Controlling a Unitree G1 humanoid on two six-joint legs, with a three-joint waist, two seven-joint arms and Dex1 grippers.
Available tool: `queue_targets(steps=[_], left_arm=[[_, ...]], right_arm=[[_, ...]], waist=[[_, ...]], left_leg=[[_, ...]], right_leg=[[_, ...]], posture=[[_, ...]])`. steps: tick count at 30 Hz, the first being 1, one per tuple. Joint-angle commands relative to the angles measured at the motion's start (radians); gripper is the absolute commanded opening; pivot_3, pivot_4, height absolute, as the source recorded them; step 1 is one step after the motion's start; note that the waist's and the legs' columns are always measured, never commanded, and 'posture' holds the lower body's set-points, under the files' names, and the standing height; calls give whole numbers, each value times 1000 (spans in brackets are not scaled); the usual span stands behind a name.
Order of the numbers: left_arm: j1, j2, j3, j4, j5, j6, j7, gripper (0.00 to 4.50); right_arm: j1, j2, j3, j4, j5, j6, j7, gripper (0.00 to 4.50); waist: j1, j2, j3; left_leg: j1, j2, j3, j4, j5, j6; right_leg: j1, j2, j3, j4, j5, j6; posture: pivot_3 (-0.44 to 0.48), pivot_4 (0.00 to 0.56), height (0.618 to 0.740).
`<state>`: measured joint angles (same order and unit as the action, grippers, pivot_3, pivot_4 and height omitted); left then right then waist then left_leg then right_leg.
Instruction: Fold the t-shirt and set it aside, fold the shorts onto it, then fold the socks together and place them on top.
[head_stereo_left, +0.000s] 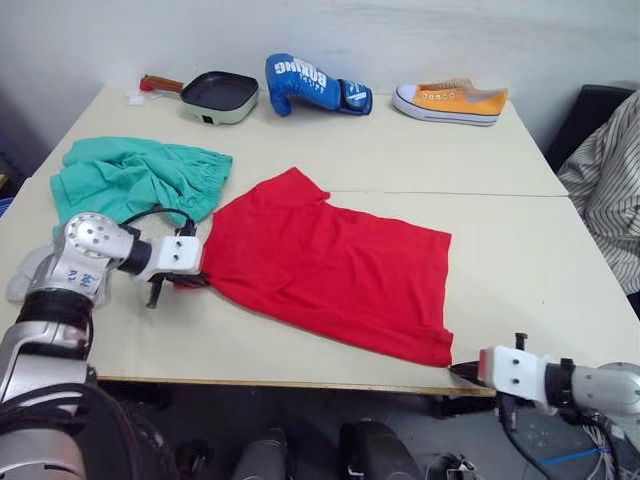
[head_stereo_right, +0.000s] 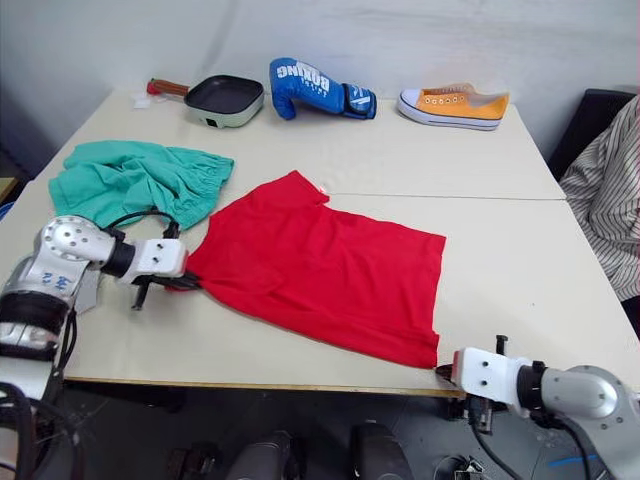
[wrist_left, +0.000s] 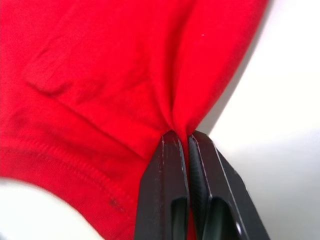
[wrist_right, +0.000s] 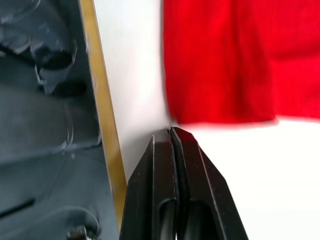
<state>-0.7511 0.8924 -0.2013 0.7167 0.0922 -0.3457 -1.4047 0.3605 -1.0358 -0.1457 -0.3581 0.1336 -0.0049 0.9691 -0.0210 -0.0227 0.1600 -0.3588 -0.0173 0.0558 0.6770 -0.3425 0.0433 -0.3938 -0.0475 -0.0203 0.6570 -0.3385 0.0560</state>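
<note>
— Spread flat across the middle of the pale wooden table (head_stereo_left: 300, 155), the bright red short-sleeved cotton t-shirt (head_stereo_left: 330, 265), near corner almost at the table's near edge. Pinched at its left corner by the left gripper (wrist_left: 181, 139), black fingers (wrist_left: 165, 165) clamped tight on a bunched ridge of red cloth.

— Why held there?

— Probably to carry that corner over for a fold; fabric drawn up into a crease above the fingertips, so under slight tension.

— And the right gripper (wrist_right: 171, 132)?

— Fingers pressed together on nothing, tip just short of the shirt's near right corner, right at the table's near edge. Likely lined up to take that corner, though would need to part first.

— The rest?

— Crumpled teal-green soft fabric shorts (head_stereo_left: 135, 178) with gathered waistband on the far left, just clear of the shirt's left side, waiting their turn. At the far edge, well apart: a dark square frying pan (head_stereo_left: 218, 93), a blue boxing glove (head_stereo_left: 310, 85), an orange canvas sneaker (head_stereo_left: 452, 102). A person's striped sleeve (head_stereo_left: 610, 180) at the right side.

— Progress?

— Early, by the look of it: shirt unfolded.
</note>
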Motion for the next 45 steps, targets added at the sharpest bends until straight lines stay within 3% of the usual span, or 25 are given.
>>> queue_targets(steps=[1,4,9,15,24,27,30,34,40,45], left_arm=[[55,27,29,-124,-33,70,-2,28],[62,13,33,-142,-6,93,66,5],[54,2,26,-135,0,102,97,0],[52,-5,25,-136,-2,104,109,0],[53,-12,28,-140,-8,105,118,0],[56,-14,27,-142,-8,105,122,0],[69,-14,29,-156,-18,113,115,0],[97,-3,34,-188,-36,129,91,0],[268,88,81,-431,-161,297,-41,0],[432,152,146,-621,-216,394,-13,0]], right_arm=[[-16,16,-53,-16,80,-6,43,0],[-33,41,-62,-61,127,60,33,180],[-55,51,-34,-155,133,165,8,1577],[-73,75,40,-215,79,244,-34,1577],[-53,82,103,-139,-27,237,-62,1577],[-53,84,99,-117,-23,224,-58,1049],[-53,83,95,-101,-9,212,-43,27],[-56,73,75,-66,5,185,-21,27],[-41,13,25,-17,29,59,88,27],[7,-27,-38,7,62,-14,176,27]], waist=[[-1,0,0],[0,0,1],[7,1,1],[19,1,1],[20,1,1],[20,1,1],[20,1,1],[19,1,1],[17,3,2],[17,5,3]], left_leg=[[0,0,0,0,0,0],[0,0,0,1,0,0],[0,0,0,2,0,1],[-1,0,0,2,0,1],[-1,0,0,2,0,1],[-1,0,0,2,0,1],[-1,0,0,2,0,1],[-1,0,0,2,-1,1],[-1,0,0,1,-1,2],[-1,0,-1,-1,-1,1]], right_leg=[[0,0,0,0,0,0],[1,0,0,-2,0,0],[1,0,0,-3,0,0],[0,0,0,-3,0,0],[0,-1,0,-4,0,0],[1,-1,0,-4,0,0],[1,-1,0,-4,0,0],[1,-1,0,-4,0,0],[1,-1,0,-4,0,0],[1,-1,1,-6,-1,-1]], posture=[[0,150,740],[0,150,740],[0,150,740],[0,150,740],[0,150,740],[0,150,740],[0,150,740],[0,150,740],[0,150,740],[0,150,740]])
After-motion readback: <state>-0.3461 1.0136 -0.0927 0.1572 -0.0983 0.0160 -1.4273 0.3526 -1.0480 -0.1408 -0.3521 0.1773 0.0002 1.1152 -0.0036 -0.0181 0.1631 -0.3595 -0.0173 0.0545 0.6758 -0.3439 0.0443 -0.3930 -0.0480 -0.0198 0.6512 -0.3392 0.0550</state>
